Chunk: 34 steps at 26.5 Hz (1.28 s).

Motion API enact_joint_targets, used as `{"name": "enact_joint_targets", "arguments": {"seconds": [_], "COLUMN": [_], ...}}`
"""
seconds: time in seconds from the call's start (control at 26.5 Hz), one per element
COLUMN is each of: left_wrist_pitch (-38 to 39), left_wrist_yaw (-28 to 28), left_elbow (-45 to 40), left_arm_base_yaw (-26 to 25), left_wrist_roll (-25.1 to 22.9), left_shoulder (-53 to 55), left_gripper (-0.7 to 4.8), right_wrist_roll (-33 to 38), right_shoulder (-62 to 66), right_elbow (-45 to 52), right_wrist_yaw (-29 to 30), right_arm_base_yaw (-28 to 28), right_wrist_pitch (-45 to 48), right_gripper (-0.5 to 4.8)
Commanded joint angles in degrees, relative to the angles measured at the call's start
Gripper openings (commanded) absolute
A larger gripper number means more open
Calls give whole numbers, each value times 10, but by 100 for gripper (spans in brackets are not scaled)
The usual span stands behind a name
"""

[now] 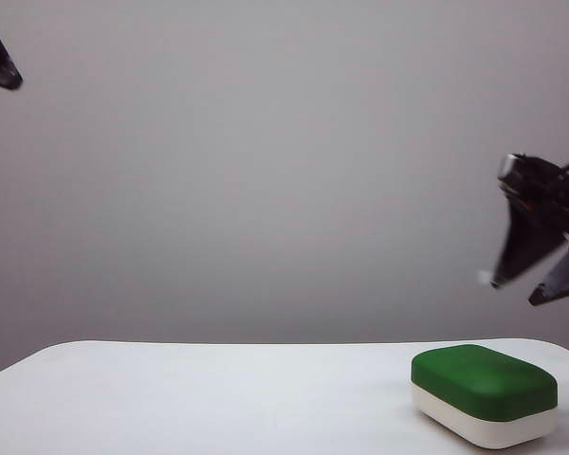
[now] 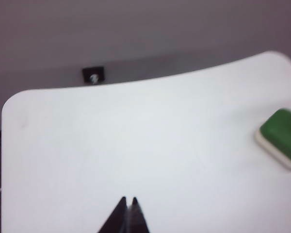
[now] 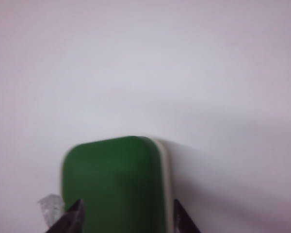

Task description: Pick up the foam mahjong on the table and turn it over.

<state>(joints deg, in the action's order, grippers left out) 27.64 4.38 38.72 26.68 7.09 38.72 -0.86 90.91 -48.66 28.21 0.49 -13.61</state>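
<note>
With the foam mahjong [image 1: 485, 394] lying green-side up at the table's [image 1: 218, 398] lower right, the right gripper [image 1: 512, 290] hung spread above it, best lowered squarely astride; the left gripper [image 2: 127, 202], upper left, was closed.

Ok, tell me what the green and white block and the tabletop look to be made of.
The foam mahjong: looks like soft foam or rubbery plastic, matte, with rounded edges and no glare on the green top; which one is unclear. The table: smooth white board, likely laminate or painted, faintly satin, with even tone and rounded corners. The right gripper hangs open above the block; the left gripper is shut.
</note>
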Motion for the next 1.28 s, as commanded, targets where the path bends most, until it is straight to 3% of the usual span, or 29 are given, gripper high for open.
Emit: {"name": "enact_joint_targets", "arguments": {"seconds": [0.04,0.45,0.49,0.53,0.57,0.6,0.64,0.79,0.94,0.98,1.13,1.21,1.28], "left_wrist_pitch": [-15,-42,-45,-46,-46,-47,-46,-46,-46,-46,-46,-46,-46], "left_wrist_yaw": [24,-53,-53,-53,-53,-53,-53,-62,-85,-85,-85,-85,-85], "left_elbow": [4,4,4,4,4,4,4,4,4,4,4,4,4], "left_arm_base_yaw": [40,55,55,55,55,55,55,55,55,55,55,55,55], "left_wrist_roll": [4,4,4,4,4,4,4,2,-11,-11,-12,-13,-13], "left_shoulder": [21,77,77,78,78,79,81,88,88,89,91,91,91], "left_gripper": [-5,-5,-5,-5,-5,-5,-5,-5,-5,-5,-5,-5,-5], "right_wrist_roll": [-11,-26,-26,-23,-22,-21,-21,-6,-35,-39,-48,-48,-47], "right_shoulder": [27,146,152,161,163,164,164,150,108,100,100,100,100], "right_elbow": [-2,-2,-2,-2,-2,-2,-4,-44,-84,-96,-109,-109,-109], "right_wrist_yaw": [41,75,84,104,112,120,124,109,-34,-100,-253,-312,-330], "right_arm_base_yaw": [-19,-16,-16,-16,-16,-16,-16,-15,7,23,89,132,178], "right_wrist_pitch": [5,23,25,30,33,33,33,-6,-77,-96,-106,-89,-69], "right_gripper": [373,359,314,200,151,48,8,-1,-1,-1,-1,-1,-1]}}
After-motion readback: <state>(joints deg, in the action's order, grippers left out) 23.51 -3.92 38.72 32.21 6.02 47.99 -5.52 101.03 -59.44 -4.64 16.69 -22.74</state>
